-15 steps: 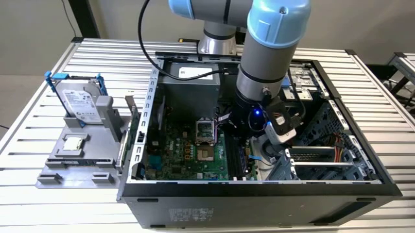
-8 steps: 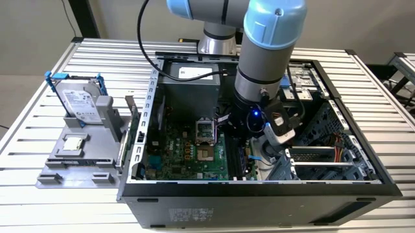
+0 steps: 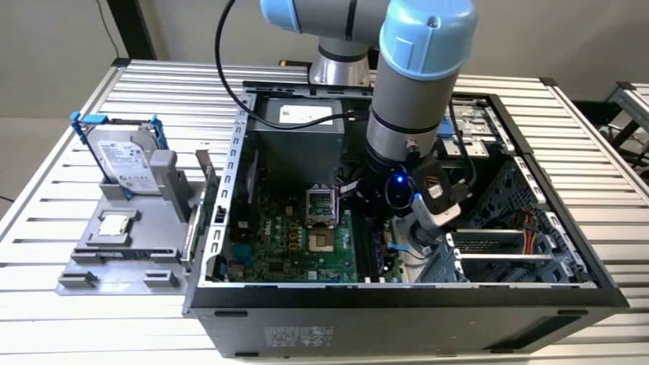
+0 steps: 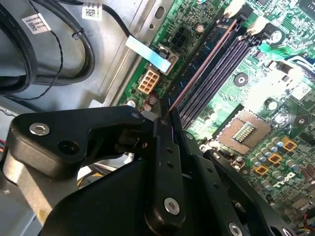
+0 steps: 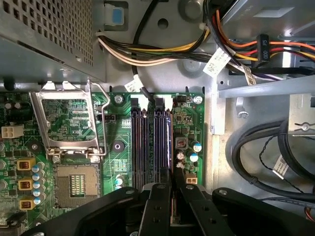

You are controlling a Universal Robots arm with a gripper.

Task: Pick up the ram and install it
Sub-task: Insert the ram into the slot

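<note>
A robotics lab bench is showing here: an open desktop computer case is lying on a slatted aluminium table, with a grey parts fixture sitting beside the case.

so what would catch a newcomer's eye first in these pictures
The grey and blue robot arm reaching down into the open black computer case in the exterior view. Its black end effector is shut on the thin dark ram stick over the long black memory slots. On the exterior view's left stands a silver hard drive in a blue frame.
</note>
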